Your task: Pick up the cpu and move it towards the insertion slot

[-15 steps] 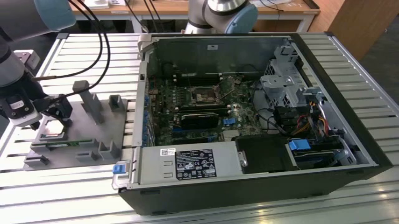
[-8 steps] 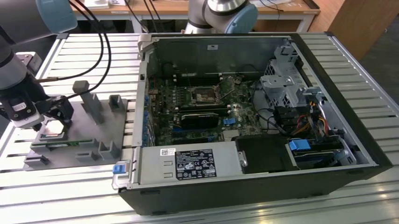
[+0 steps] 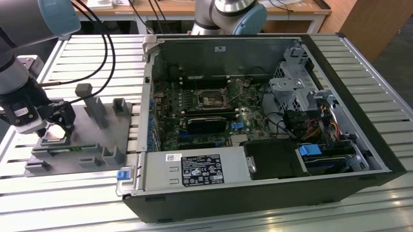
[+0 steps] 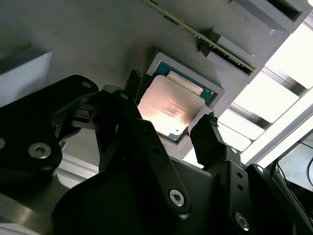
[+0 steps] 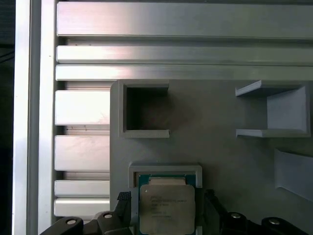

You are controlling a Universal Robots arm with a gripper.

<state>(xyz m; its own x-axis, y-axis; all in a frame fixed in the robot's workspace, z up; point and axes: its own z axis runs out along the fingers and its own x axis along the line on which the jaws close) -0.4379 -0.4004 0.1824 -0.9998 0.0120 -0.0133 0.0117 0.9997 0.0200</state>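
1. The gripper (image 3: 57, 126) hangs low over the grey fixture (image 3: 96, 145). Its jaws are parted just wider than the cpu (image 4: 168, 110), which lies between its fingertips (image 4: 209, 125) in a shallow recess.
2. In both wrist views a sliver of gap shows on either side of the chip, so no grip is made yet.
3. The insertion slot (image 3: 211, 98) sits well away from the gripper, inside the open computer case (image 3: 335, 96).
4. A clean grasp likely calls for an even squeeze on opposite edges, with the chip kept level so it clears the recess walls.

grey arm (image 3: 14, 72), light-blue joint caps (image 3: 58, 17), black cables (image 3: 111, 43); black jaws, silver screws (image 4: 177, 197).
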